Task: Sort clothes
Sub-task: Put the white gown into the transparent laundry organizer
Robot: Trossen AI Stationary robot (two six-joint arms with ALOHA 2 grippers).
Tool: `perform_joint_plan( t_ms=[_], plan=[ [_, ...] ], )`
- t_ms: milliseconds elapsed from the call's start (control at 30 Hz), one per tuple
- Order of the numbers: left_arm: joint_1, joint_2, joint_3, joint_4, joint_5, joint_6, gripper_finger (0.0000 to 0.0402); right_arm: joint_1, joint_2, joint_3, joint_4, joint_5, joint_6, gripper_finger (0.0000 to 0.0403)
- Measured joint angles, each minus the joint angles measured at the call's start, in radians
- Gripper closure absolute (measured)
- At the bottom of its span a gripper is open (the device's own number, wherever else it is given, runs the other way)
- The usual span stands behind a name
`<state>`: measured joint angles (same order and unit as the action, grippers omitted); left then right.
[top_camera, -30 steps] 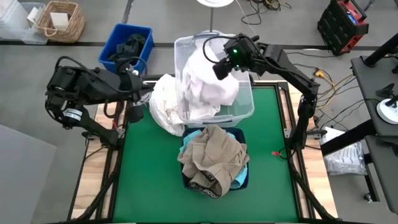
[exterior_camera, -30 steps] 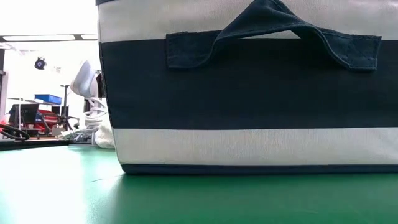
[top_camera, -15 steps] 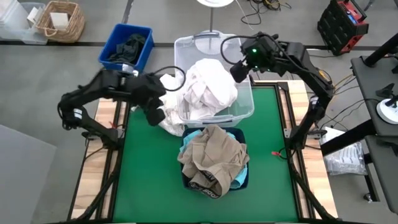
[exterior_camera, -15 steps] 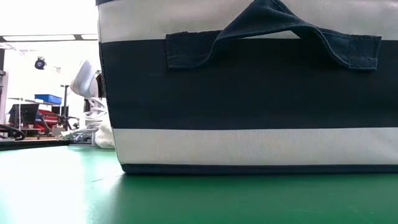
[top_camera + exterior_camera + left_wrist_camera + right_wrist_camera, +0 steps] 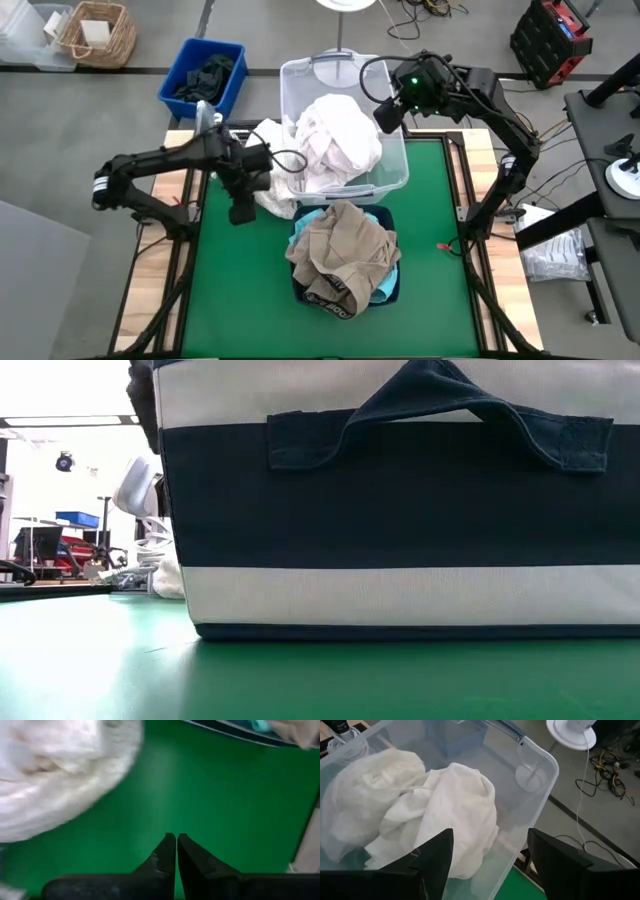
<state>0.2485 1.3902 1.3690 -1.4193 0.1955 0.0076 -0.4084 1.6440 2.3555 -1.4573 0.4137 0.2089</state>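
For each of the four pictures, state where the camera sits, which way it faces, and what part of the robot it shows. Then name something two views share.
High: overhead, facing down; both arms, left gripper, right gripper.
Low: table height, level; striped fabric box fills it; no gripper clearly seen.
Left wrist: faces green mat; shut fingers.
Right wrist: faces clear bin; open fingers.
Shared: white clothes, high and right wrist.

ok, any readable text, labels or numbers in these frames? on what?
None can be read.
khaki garment on the navy fabric box: pale marks on a dark band near its lower edge, too small to read.
clear plastic bin, blue bin, white clothes: no print in view.
left gripper and right gripper: no markings visible.
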Motion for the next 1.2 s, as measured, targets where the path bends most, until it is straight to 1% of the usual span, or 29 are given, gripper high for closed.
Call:
perform_joint_plan(
  t_ms=[33, 67, 100, 167, 267, 367, 433, 567, 700, 800, 900, 1033, 1200],
  plan=[
    [0.0, -0.023, -0.037, 0.019, 0.021, 0.008, 0.0402, 0.0, 0.0, 0.0, -0.003, -0.002, 0.0, 0.0156],
    [0.001, -0.047, -0.077, 0.045, 0.014, 0.016, 0.0402, 0.0, 0.0, 0.0, -0.004, -0.002, 0.0, 0.0155],
    [0.001, -0.074, -0.118, 0.081, -0.026, 0.021, 0.0402, 0.0, 0.0, 0.0, -0.004, -0.002, -0.001, 0.0153],
    [0.003, -0.127, -0.205, 0.174, -0.144, 0.018, 0.0402, 0.0, 0.0, 0.0, -0.004, -0.003, -0.002, 0.015],
    [0.018, -0.183, -0.316, 0.375, -0.298, -0.025, 0.0402, 0.0, 0.0, -0.001, 0.0, -0.002, -0.01, 0.0146],
    [0.04, -0.205, -0.393, 0.562, -0.436, -0.164, 0.0402, 0.0, 0.0, -0.002, 0.01, -0.002, -0.011, 0.0143],
    [0.066, -0.204, -0.422, 0.644, -0.48, -0.246, 0.0402, 0.0, 0.0, -0.002, 0.018, -0.002, -0.01, 0.0143],
    [0.125, -0.175, -0.443, 0.645, -0.547, -0.422, 0.0402, 0.0, 0.001, -0.002, 0.027, -0.003, -0.007, 0.0149],
    [0.175, -0.134, -0.452, 0.643, -0.532, -0.572, 0.0402, 0.0, 0.001, -0.002, 0.027, -0.003, 0.001, 0.0154],
    [0.19, -0.095, -0.441, 0.64, -0.474, -0.641, 0.0402, 0.0, 0.001, -0.002, 0.029, -0.003, 0.014, 0.0151],
    [0.193, -0.052, -0.42, 0.637, -0.458, -0.696, 0.0393, 0.0, 0.001, -0.002, 0.033, -0.003, 0.017, 0.0144],
    [0.195, 0.02, -0.386, 0.57, -0.456, -0.769, 0.0355, 0.0, 0.001, -0.002, 0.035, -0.003, 0.02, 0.0138],
    [0.195, 0.108, -0.351, 0.496, -0.473, -0.815, 0.0277, 0.0, 0.002, -0.002, 0.035, -0.003, 0.038, 0.0141]
  ],
)
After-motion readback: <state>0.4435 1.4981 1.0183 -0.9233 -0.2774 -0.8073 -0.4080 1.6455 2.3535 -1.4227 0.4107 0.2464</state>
